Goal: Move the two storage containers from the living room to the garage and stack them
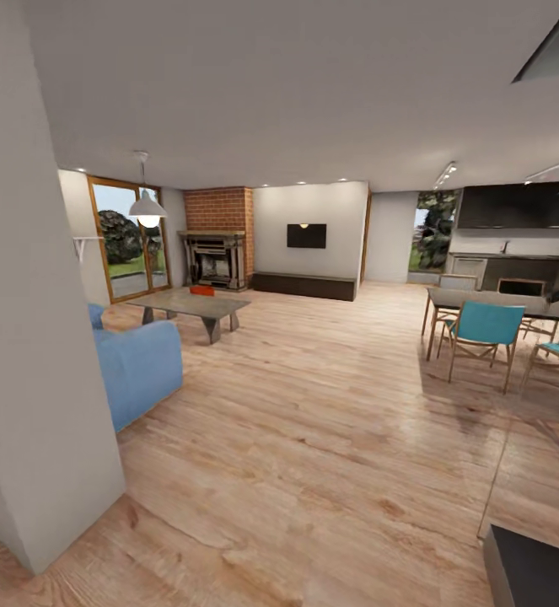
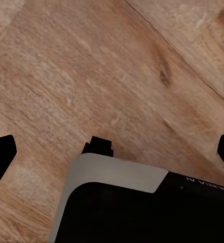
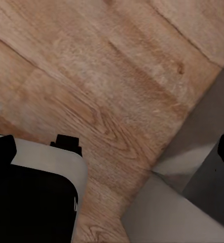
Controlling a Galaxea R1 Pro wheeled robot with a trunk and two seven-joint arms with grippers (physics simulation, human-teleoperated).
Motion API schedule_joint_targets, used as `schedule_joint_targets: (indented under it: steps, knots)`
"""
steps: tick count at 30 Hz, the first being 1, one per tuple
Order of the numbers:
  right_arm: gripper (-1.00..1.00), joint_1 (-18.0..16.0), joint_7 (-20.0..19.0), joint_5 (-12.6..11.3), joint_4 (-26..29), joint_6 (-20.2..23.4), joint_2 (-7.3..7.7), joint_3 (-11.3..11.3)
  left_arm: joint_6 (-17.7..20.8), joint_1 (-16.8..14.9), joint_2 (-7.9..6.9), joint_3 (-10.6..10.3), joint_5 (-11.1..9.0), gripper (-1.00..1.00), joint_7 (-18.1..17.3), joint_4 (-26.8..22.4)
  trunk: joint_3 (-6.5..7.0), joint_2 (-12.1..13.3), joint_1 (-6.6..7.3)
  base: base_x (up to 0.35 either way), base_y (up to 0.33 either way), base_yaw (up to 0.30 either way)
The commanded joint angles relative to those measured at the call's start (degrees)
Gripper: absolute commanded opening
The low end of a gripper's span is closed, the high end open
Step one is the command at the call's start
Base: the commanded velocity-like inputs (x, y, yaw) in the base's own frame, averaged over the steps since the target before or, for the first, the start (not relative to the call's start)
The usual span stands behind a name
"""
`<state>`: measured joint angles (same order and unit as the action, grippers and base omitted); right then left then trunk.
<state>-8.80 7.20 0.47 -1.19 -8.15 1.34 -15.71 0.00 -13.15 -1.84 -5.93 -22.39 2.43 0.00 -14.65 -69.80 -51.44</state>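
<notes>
The task looks barely begun: the robot stands at the edge of the living room (image 1: pixel 313 278), with nothing carried and no garage in sight. Nearest, each wrist camera looks straight down at light wood planks; the left hand (image 2: pixel 112 152) has its dark fingertips far apart at the frame edges with only floor between them, and the right hand (image 3: pixel 112 147) is spread the same way, empty, over planks and a grey-white wall corner. Farther out, at about 11 o'clock, a low grey surface (image 1: pixel 220 305) stands before the brick fireplace (image 1: pixel 218 244). On it sits one small orange-red shape, probably the storage containers (image 1: pixel 201 290); whether it is one or both, and what is inside, is too small to tell. Fetching, hauling and stacking all remain.
</notes>
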Motion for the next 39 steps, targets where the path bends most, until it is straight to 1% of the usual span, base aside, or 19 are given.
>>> schedule_joint_targets:
  steps: [1,11,30,39]
  knots:
    - [1.00,-0.1,0.2,0.0,-0.1,-0.2,-0.02,-0.3,0.0,0.0,0.00,-0.5,-0.5,1.00,0.1,0.0,-0.07,0.0,-0.04,0.323,0.084,-0.270]
    - [1.00,-0.1,0.2,0.1,-0.1,-0.2,-0.02,-0.3,-0.1,0.0,0.00,-0.5,-0.5,1.00,0.1,0.0,-0.07,0.0,-0.04,0.323,0.086,-0.277]
    - [1.00,-0.1,0.2,0.2,-0.1,-0.2,-0.02,-0.4,-0.1,0.0,0.00,-0.5,-0.5,1.00,0.1,0.0,-0.07,0.0,-0.04,0.323,0.086,-0.009]
    - [1.00,-0.1,0.2,0.2,-0.1,-0.3,-0.02,-0.4,0.0,0.0,0.00,-0.5,-0.5,1.00,0.1,0.0,-0.07,0.0,-0.04,0.323,0.013,0.000]
